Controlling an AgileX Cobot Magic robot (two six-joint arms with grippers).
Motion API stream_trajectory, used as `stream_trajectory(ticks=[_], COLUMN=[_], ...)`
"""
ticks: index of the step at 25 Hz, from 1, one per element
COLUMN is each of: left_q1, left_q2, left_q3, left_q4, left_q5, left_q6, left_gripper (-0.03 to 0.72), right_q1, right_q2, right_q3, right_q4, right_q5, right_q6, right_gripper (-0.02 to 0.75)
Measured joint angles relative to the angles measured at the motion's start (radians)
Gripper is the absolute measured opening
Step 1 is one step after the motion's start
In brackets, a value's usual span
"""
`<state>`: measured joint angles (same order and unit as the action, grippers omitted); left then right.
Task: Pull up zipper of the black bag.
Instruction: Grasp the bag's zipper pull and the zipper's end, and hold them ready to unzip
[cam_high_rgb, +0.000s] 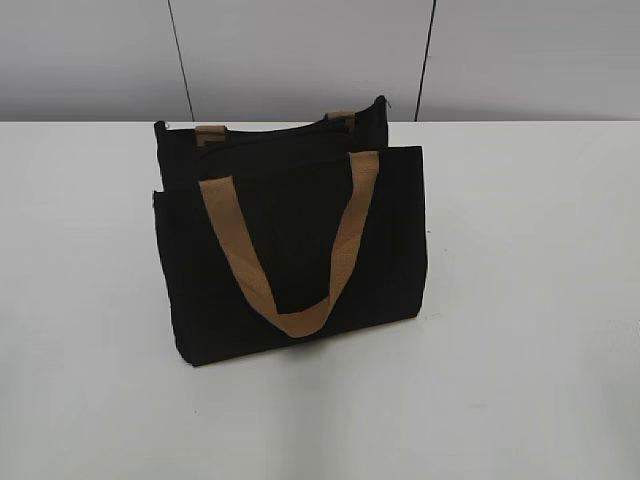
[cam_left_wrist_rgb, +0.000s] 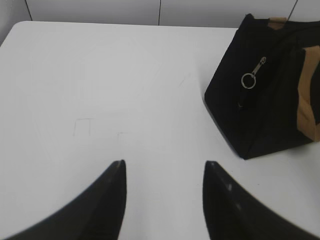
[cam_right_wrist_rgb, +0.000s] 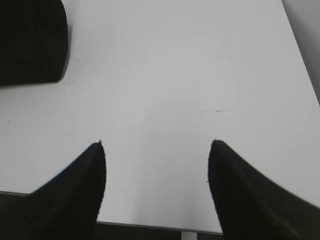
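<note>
My left end effector (cam_left_wrist_rgb: 164, 167) hangs released, its two dark fingers spread over bare white table (cam_left_wrist_rgb: 100, 90) and grasping nothing; my right end effector (cam_right_wrist_rgb: 157, 150) is likewise spread wide and empty, well above the table near its front edge. Both sit well apart from the work, which I judge to be a waiting pose with the pull not yet begun. Ahead and to the right of the left end effector stands the rectangular black fabric bag (cam_left_wrist_rgb: 260, 110), upright, its narrow end panel turned toward that wrist camera. Down that end panel hangs the small silvery metal pull tab with a ring (cam_left_wrist_rgb: 250, 79) of the black zipper, dangling free, so it looks reachable from the left side. In the exterior view the bag (cam_high_rgb: 290, 250) stands near the middle of the table, set toward the far edge, with a tan webbing strap handle (cam_high_rgb: 295, 260) drooping down its front pocket panel. In the right wrist view only a dark corner of the bag shows at upper left. Open table lies on both flanks, leaving clear room for approach; the handles are what I would want to avoid snagging.
</note>
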<state>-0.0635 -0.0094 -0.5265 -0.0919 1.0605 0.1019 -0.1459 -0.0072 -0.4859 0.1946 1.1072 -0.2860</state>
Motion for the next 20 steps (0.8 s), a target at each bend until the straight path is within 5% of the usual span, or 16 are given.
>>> stream_trajectory(ticks=[20], left_q1=[0.000], left_q2=[0.000], left_q3=[0.000], left_q4=[0.000], left_q5=[0.000], left_q6=[0.000], left_gripper=[0.375], right_q1=[0.000], right_q2=[0.000], right_q3=[0.000], right_q4=[0.000], right_q5=[0.000], right_q6=[0.000], right_gripper=[0.498])
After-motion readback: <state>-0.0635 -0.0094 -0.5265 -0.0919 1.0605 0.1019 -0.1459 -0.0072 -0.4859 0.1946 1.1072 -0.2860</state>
